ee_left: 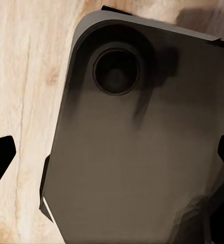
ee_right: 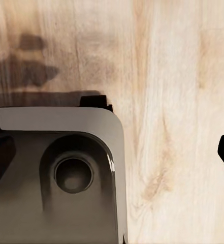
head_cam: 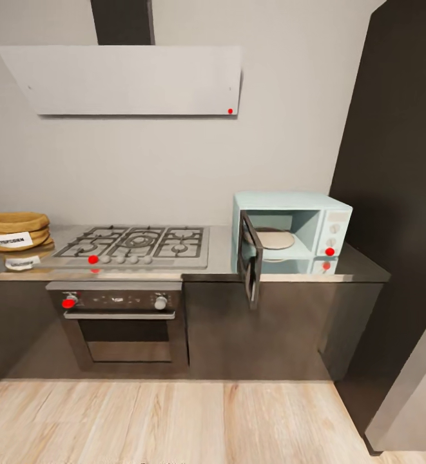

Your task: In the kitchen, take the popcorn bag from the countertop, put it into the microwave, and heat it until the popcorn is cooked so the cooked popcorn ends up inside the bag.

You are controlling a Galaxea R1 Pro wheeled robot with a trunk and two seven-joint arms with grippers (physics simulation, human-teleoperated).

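The popcorn bag (head_cam: 14, 233), a squat tan sack with a white label, sits at the far left of the steel countertop (head_cam: 222, 254). Its popcorn is hidden from here. On the countertop's right end stands the pale blue microwave (head_cam: 316, 225). Its door (head_cam: 251, 260) is swung open toward me, and a round plate (head_cam: 272, 240) lies inside. My left gripper (ee_left: 112, 155) hangs open over the robot's grey base (ee_left: 132, 152) and the wooden floor. My right gripper (ee_right: 112, 155) is also open and empty, low over the floor.
A gas hob (head_cam: 135, 245) lies between bag and microwave, with a black built-in oven (head_cam: 119, 322) below and a hood (head_cam: 129, 80) above. A tall dark cabinet (head_cam: 399, 193) stands right of the microwave. Light wooden floor (head_cam: 174, 419) stretches before the cabinets.
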